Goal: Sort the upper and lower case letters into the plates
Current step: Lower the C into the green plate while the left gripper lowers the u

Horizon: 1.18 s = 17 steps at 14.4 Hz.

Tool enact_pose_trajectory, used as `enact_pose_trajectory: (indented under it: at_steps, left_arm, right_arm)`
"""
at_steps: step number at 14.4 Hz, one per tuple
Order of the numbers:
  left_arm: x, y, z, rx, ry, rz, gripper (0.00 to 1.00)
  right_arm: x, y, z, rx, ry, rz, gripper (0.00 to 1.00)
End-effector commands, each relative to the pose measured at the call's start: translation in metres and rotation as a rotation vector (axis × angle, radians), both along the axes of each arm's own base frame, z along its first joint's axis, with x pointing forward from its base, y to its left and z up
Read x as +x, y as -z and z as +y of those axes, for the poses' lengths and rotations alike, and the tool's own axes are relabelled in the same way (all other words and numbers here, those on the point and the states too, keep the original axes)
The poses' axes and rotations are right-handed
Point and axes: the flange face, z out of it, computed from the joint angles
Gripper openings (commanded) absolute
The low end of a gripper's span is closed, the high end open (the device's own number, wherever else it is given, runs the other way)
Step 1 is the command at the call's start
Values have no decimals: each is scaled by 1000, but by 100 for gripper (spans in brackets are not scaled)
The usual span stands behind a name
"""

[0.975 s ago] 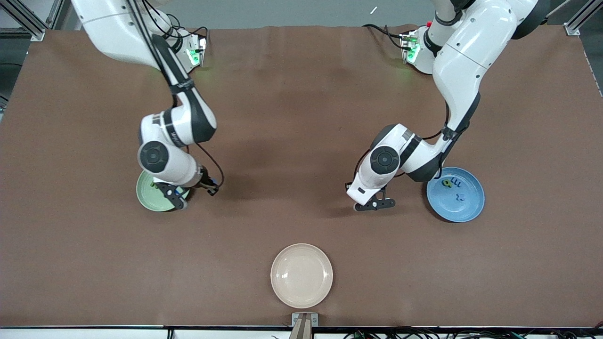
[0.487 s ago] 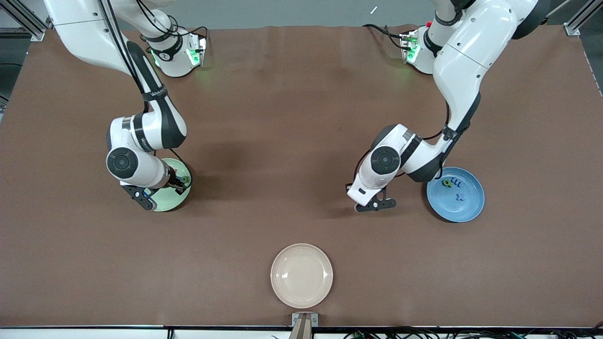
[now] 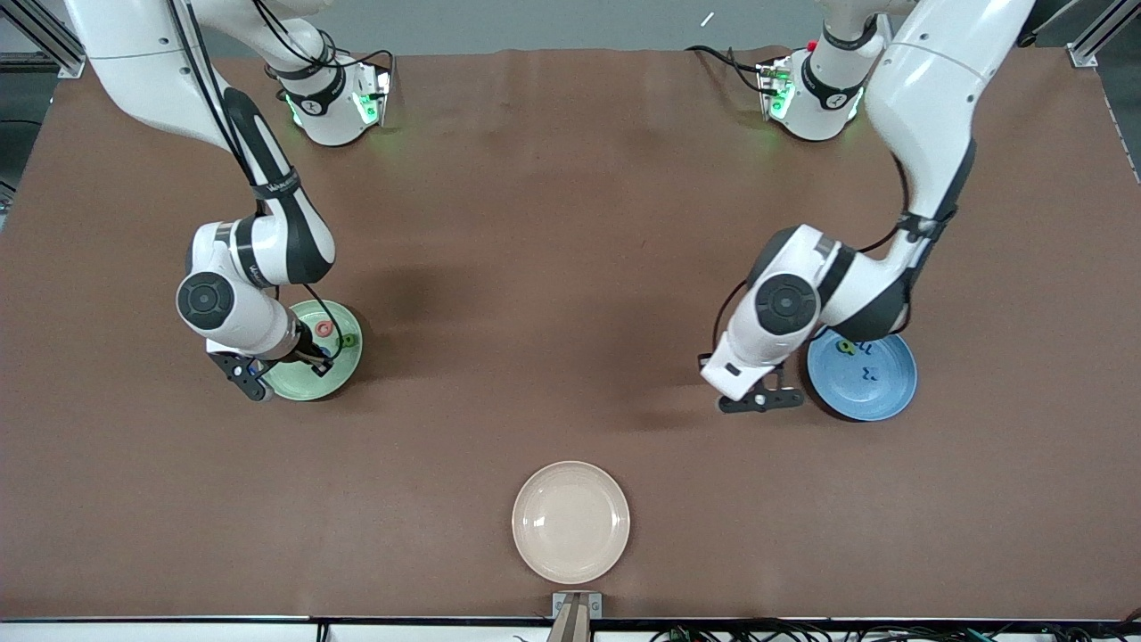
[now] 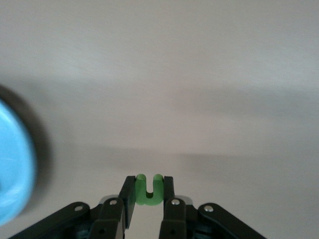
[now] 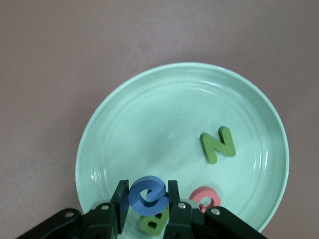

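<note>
Right arm reaches from its base down to the pale green plate (image 5: 124, 124); right gripper (image 5: 148, 206) hangs over the plate's rim, fingers (image 5: 121, 199) clamped on the blue G (image 5: 148, 195). Left arm bends at the elbow, wrist angled down; left gripper (image 4: 149, 199) sits over bare table just beside the blue plate (image 4: 12, 164), fingers (image 4: 128, 196) pinching the green u (image 4: 149, 190).

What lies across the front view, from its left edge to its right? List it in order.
Green plate, with the right gripper holding the G over it → cream plate → left gripper holding the u → blue plate.
</note>
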Motion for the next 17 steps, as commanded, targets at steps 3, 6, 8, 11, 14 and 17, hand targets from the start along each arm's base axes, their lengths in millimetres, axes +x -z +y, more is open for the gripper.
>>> enact_pose_trajectory:
  at_steps: [3,6,8,11,14,17]
  left_arm:
    - [-10,3,90,25,76,52,10]
    - [-13,18,138,14,101,49,11]
    - [-15,29,165,21,125,36,11]
    - [-18,40,188,29,154,40,11]
    - [-17,53,209,15,177,15,11]
    - [-14,61,209,3,180,5,11]
  right_arm:
    - [0,5,-6,7,-10,-35,0]
    - [2,18,-5,13,-6,-55,0]
    - [2,21,-6,12,-4,-50,0]
    - [2,23,-6,12,-4,-47,1]
    - [1,23,-6,11,-11,-36,45]
    - [1,16,-5,10,-15,-24,100]
